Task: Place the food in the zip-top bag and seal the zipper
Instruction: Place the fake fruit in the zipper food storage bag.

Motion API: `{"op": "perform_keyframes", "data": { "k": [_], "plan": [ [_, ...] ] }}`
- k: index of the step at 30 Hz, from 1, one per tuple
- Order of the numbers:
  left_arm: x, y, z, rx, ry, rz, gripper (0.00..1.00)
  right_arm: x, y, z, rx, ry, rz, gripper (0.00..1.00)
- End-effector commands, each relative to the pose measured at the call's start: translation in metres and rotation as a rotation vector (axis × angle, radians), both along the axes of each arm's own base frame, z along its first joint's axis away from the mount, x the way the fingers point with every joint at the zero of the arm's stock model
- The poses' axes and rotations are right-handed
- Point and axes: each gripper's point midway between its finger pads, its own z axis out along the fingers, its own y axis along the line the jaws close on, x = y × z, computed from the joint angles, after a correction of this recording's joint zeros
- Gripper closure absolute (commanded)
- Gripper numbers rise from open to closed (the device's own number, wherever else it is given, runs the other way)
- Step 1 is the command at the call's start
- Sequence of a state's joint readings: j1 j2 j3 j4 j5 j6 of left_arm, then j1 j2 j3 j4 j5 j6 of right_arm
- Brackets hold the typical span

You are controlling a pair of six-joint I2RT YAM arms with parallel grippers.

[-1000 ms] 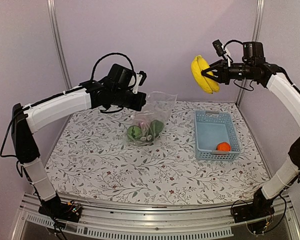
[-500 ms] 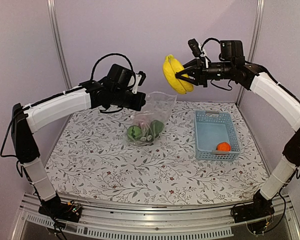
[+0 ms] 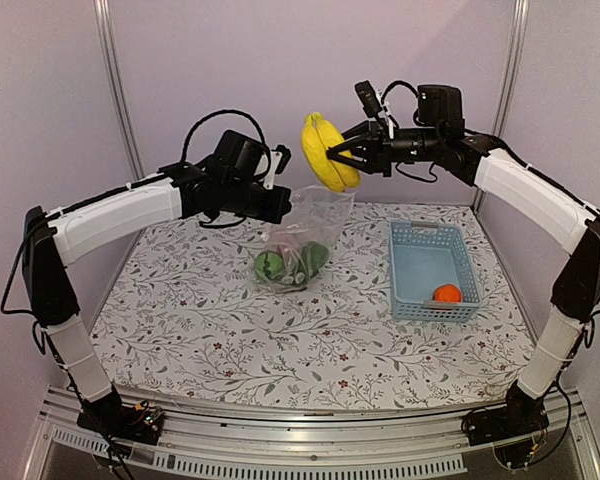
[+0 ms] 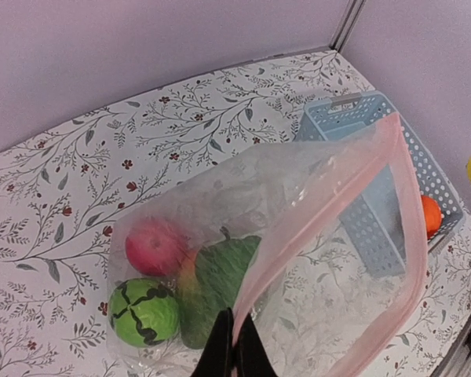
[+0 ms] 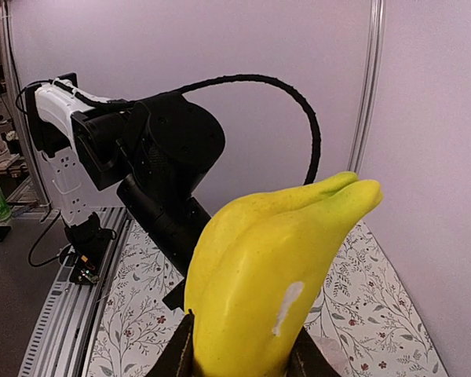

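The clear zip-top bag [image 3: 310,228] stands on the table with its mouth up, and my left gripper [image 3: 284,207] is shut on its rim. In the left wrist view the black fingers [image 4: 222,349] pinch the pinkish zipper [image 4: 339,187] strip; the mouth gapes open. Inside lie a red apple [image 4: 155,245], a green round piece [image 4: 143,312] and a dark green piece [image 4: 220,271]. My right gripper [image 3: 346,156] is shut on the yellow bananas [image 3: 324,152], high in the air just above and behind the bag's mouth. The bananas [image 5: 275,267] fill the right wrist view.
A light-blue basket [image 3: 427,230] stands right of the bag with an orange [image 3: 446,293] in its near right corner. The basket [image 4: 352,119] shows behind the bag in the left wrist view. Purple walls close the back and sides.
My right arm has swung left with the bananas, from over the basket's side to above the bag's mouth. The left arm and bag have stayed put.
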State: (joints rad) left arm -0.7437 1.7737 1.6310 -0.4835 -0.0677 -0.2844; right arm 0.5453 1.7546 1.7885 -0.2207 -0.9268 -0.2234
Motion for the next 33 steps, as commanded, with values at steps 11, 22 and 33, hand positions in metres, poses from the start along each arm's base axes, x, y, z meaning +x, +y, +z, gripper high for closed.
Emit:
{"op": "perform_keyframes", "data": {
  "k": [11,22,33],
  "plan": [
    [-0.001,0.011,0.018,-0.044,-0.016,0.017,1.00,0.005,0.021,-0.046,0.002,0.084,0.094,0.80],
    [-0.003,0.012,0.023,-0.058,-0.016,0.017,1.00,0.013,0.033,-0.071,-0.001,0.125,0.121,0.72],
    [-0.003,0.020,0.021,-0.070,-0.020,0.034,1.00,0.019,0.033,-0.103,-0.051,0.171,0.089,0.60]
  ]
}}
